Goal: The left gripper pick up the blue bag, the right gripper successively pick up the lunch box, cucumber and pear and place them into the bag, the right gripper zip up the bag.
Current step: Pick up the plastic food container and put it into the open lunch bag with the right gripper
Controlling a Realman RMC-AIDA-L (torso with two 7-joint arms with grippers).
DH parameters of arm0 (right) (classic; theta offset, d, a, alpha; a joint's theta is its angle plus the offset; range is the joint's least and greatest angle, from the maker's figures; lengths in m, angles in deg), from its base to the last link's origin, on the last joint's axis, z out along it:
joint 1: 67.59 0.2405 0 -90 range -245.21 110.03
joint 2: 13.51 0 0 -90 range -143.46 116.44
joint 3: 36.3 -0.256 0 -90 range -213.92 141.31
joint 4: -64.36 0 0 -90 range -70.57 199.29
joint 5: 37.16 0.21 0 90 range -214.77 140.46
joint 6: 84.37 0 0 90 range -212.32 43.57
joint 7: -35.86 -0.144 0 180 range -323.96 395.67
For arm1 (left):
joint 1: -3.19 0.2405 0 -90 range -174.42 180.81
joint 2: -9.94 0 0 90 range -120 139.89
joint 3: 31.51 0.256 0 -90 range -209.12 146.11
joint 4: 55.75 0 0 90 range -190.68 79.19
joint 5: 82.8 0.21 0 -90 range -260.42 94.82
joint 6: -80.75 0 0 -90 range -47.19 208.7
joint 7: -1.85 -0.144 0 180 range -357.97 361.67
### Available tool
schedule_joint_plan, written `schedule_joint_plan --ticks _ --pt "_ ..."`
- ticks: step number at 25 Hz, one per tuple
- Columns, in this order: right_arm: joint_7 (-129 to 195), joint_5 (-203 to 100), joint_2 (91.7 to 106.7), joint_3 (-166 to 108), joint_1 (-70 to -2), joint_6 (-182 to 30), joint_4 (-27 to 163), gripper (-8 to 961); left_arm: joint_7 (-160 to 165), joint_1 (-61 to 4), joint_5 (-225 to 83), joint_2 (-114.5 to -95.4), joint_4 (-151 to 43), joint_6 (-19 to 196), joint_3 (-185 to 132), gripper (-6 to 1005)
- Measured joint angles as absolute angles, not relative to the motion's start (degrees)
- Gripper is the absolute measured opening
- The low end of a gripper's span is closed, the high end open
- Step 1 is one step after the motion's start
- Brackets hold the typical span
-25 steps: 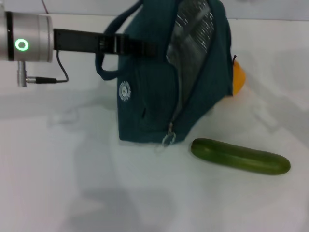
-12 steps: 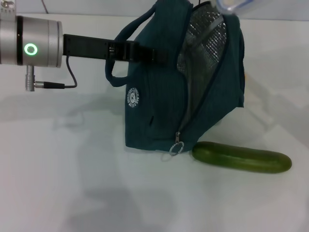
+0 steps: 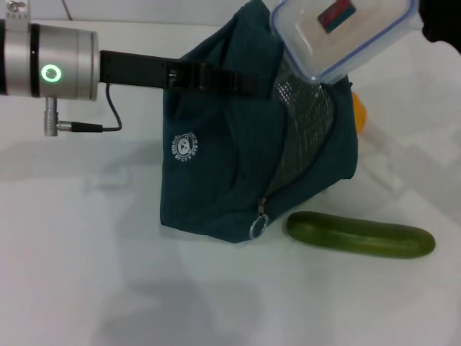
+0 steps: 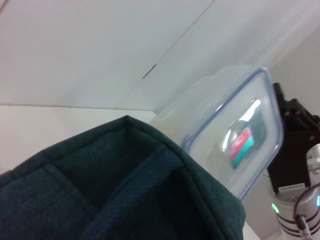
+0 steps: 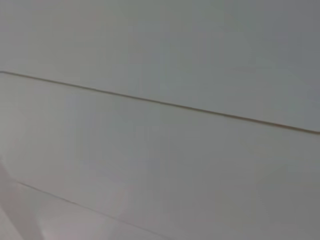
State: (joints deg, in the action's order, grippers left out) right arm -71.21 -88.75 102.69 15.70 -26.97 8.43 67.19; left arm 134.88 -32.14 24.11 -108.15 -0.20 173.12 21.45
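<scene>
**A:** Start with the biggest thing. Where is the blue bag (image 3: 238,173)?

**B:** It stands on the white table (image 3: 86,274), mouth open and foil lining showing, tilted toward the robot's left. The left gripper (image 3: 216,78) reaches in from the left side and is clamped on the bag's upper edge near the handles, holding it up.

**A:** And the lunch box (image 3: 338,32)?

**B:** It hangs tilted over the open mouth, lid facing the head camera, one corner just at the lining. The right gripper (image 3: 441,21) shows only as a dark shape at the frame's upper right edge, against the box's far end. I judge it is carrying the box, but I cannot tell how its fingers sit.

**A:** What could go wrong from here?

**B:** The box is wide against that opening. If it goes down at this tilt, a corner may catch the rim or the zip edge and push the bag over, or pull the fabric out of the left gripper's hold. The bag leans already, so a sideways shove would count.

**A:** What else is around?

**B:** The cucumber (image 3: 360,235) lies on the table just beside the bag's foot, on the robot's right. The pear (image 3: 359,114) peeks out behind the bag, mostly hidden. The ring zip pull (image 3: 258,226) hangs low at the front corner.

**A:** Anything in the way?

**B:** Nothing blocks the mouth itself. The cucumber sits close enough that a sliding bag could nudge it.
</scene>
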Motion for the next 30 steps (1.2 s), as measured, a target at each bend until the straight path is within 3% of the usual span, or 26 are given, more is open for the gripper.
schedule_joint_plan --ticks 17,30 --pt "-70.6 -88.6 102.69 17.7 -22.8 6.8 67.4 96 132.9 -35.6 24.1 -107.74 -3.4 172.9 21.5 42" --pt "-69.3 -88.8 102.68 20.8 -24.8 3.0 66.8 96 131.1 -34.7 24.0 -108.02 -3.5 171.8 16.3 42"
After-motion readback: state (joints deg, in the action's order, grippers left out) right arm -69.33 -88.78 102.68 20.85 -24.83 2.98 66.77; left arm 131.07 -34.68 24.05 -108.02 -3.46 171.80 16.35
